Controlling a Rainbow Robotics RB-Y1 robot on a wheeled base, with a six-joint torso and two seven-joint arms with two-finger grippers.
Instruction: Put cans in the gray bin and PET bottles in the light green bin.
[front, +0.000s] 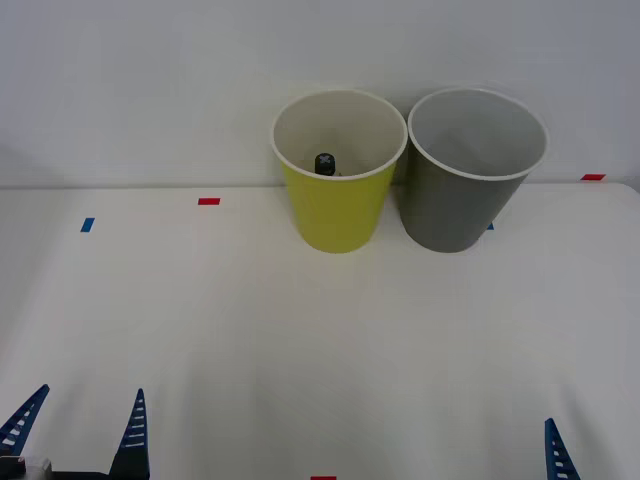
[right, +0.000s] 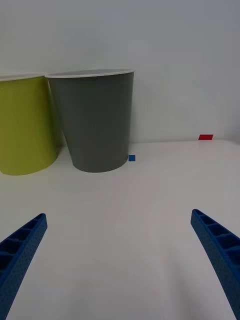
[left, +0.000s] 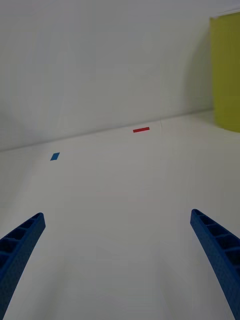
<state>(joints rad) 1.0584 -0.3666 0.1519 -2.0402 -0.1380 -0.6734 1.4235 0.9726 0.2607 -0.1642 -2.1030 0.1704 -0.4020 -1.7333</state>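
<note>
White table (front: 300, 360) against a pale wall, green bin (front: 338, 215) and gray bin (front: 462, 205) upright side by side at the far edge, bottle (front: 325, 163) down inside the green one, left gripper (front: 82, 428) and right gripper (right: 120, 260) both spread, grasping nothing, low near the front edge.

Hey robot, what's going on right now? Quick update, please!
Left gripper and right gripper open, low at near table edge. PET bottle inside light green bin; gray bin beside it. Nothing in the way.
</note>
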